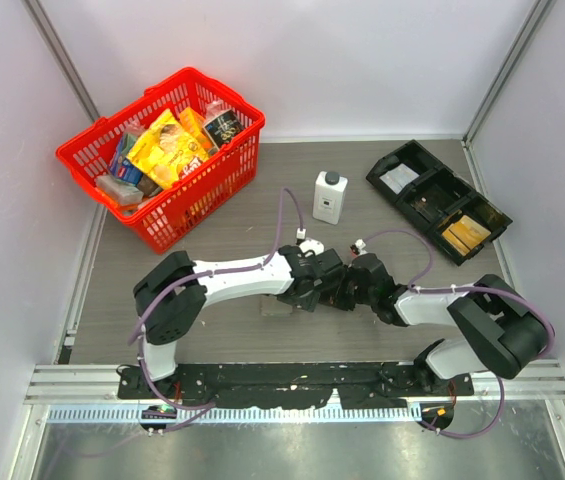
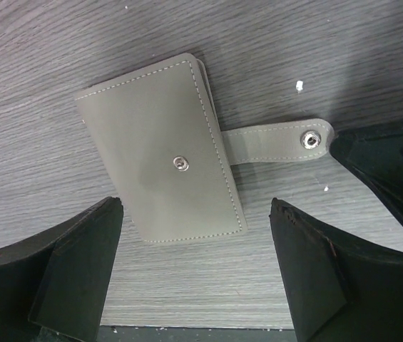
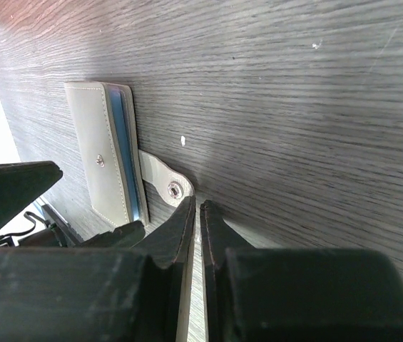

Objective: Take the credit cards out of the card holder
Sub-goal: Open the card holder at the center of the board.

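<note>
Here the card holder (image 2: 162, 149) lies flat on the table (image 2: 329, 43), between the wide-spread fingers of the left gripper (image 2: 195, 206). Blue credit cards (image 3: 120, 142) show at its edge. The right gripper (image 3: 196, 206), nearly closed, sits at the loose strap's (image 2: 272, 142) tip. The white bottle's (image 1: 330, 196) label is too small to read.

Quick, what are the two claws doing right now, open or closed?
Left gripper: open, straddling the card holder, holding nothing.
Right gripper: closed at the end of the strap; whether it grips it cannot be told.

A robotics lab cell: white panel walls (image 1: 362, 60) on metal posts (image 1: 507, 65) box in a grey wood-grain tabletop (image 1: 262, 215). A left arm (image 1: 232, 282) and a right arm (image 1: 432, 305) are bolted to a rail (image 1: 292, 380).
</note>
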Motion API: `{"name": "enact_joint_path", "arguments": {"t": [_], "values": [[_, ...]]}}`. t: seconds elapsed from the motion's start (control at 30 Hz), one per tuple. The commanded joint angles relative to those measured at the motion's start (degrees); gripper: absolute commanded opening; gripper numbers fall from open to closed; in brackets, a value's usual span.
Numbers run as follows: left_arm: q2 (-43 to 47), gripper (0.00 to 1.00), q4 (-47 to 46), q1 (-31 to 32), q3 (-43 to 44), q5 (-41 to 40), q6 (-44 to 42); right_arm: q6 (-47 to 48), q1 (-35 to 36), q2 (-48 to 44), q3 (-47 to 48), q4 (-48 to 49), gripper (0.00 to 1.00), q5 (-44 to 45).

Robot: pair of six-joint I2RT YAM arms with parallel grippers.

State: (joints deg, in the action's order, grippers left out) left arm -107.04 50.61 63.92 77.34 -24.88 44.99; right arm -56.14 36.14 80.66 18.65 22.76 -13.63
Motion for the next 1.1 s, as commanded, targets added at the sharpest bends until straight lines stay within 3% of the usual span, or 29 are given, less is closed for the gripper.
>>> {"name": "enact_joint_path", "arguments": {"t": [0.0, 0.2, 0.7, 0.77, 0.93, 1.07], "values": [[-1.4, 0.86, 2.6, 0.3, 2.6, -3.3, 1.3, 0.4, -0.3, 1.2, 0.8, 0.7, 0.12, -0.4], [-3.0, 0.75, 4.2, 0.2, 3.6, -4.6, 2.0, 0.3, -0.2, 1.3, 0.8, 0.9, 0.13, -0.4], [-1.4, 0.09, 4.1, 0.3, 2.4, -5.8, 3.2, 0.7, -0.2, 1.0, 1.0, 1.0, 0.13, -1.0], [-1.3, 0.1, 4.3, 0.3, 2.5, -5.9, 3.3, 0.7, -0.2, 0.5, 1.6, 1.2, 0.19, -1.7], [2.6, 0.14, 2.9, 0.3, 0.4, -6.4, 4.5, -0.1, -0.2, -0.9, 5.3, 1.7, 0.47, -4.4], [7.5, 0.19, 2.0, 0.2, -2.2, -7.2, 6.2, -1.7, 0.2, -0.9, 8.4, 1.4, 0.62, -5.0]]}}
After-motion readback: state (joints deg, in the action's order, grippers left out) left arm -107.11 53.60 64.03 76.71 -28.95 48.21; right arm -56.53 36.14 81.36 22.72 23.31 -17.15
